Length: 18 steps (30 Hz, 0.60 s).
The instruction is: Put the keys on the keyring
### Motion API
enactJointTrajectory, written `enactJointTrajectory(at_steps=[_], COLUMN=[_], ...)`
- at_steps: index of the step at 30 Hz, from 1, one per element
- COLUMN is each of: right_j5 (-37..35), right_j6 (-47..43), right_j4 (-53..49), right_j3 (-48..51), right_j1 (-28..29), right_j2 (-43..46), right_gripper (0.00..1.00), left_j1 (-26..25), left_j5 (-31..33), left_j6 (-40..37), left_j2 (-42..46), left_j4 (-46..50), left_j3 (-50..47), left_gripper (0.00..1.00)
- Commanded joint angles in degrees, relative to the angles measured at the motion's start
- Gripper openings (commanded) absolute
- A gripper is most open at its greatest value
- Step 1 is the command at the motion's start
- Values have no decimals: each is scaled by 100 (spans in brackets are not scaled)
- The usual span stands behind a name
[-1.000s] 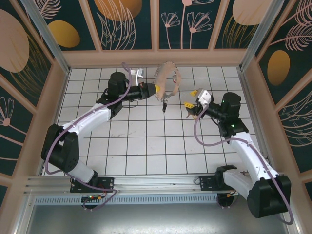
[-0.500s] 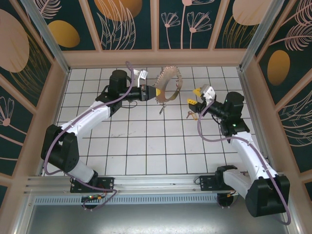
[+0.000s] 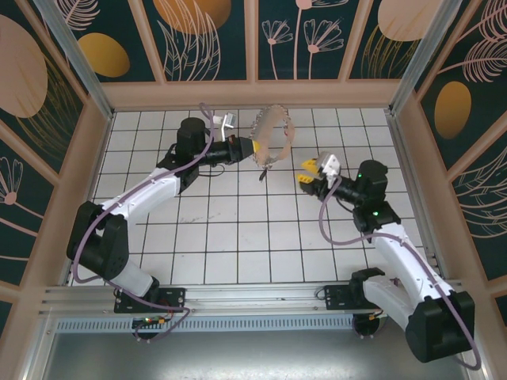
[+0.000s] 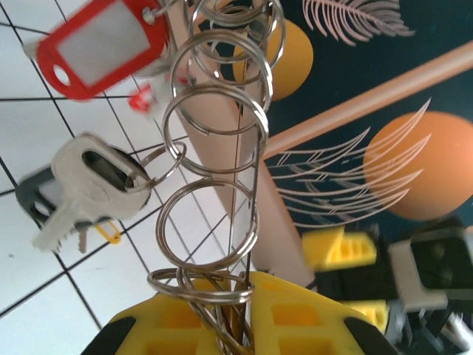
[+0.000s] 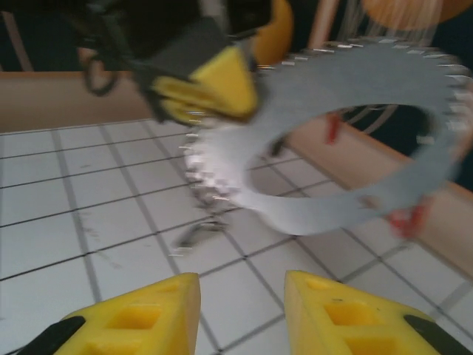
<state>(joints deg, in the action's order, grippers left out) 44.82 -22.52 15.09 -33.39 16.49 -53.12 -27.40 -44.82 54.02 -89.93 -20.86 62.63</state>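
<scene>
The keyring (image 3: 259,130), a tan hoop fringed with wire rings and red tags, is held up off the tiled floor at the back centre. My left gripper (image 3: 250,149) is shut on its lower rim; in the left wrist view the yellow fingers (image 4: 310,310) pinch the hoop's edge (image 4: 275,216) and wire rings. A small bunch of keys (image 4: 81,185) with a little yellow tag dangles from one ring, seen as a dark speck (image 3: 264,172) under the hoop. My right gripper (image 3: 310,175) stands open just right of the hoop (image 5: 310,203), and only bare tile lies between its fingers (image 5: 151,314). The keys (image 5: 194,235) are blurred.
A red tag (image 4: 100,44) hangs from the hoop's top rings. The wooden back wall (image 3: 253,93) runs close behind the hoop, and the right wall (image 3: 412,150) stands beside my right arm. White tiled floor (image 3: 238,229) stretches toward the arm bases.
My right gripper has swung left and lower toward the hoop, and its fingers stand closer together. The left gripper has tilted the hoop a little while keeping its hold.
</scene>
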Motion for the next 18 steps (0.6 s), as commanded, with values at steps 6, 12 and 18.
enactJointTrajectory(at_steps=[6, 12, 18], right_j5=[-965, -1325, -1378], right_j6=[941, 944, 588], right_j4=[1989, 2582, 2697], right_j3=[791, 799, 423], right_j1=[1084, 1099, 1215], right_j2=[45, -184, -668], right_gripper=[35, 39, 37], left_j1=[-24, -29, -41], left_j5=[226, 281, 289], left_j6=[1776, 2210, 2421], left_j2=[-58, -66, -129], left_j4=[-1929, -2360, -2669], left_j3=[-89, -189, -213], left_gripper=[0, 0, 0])
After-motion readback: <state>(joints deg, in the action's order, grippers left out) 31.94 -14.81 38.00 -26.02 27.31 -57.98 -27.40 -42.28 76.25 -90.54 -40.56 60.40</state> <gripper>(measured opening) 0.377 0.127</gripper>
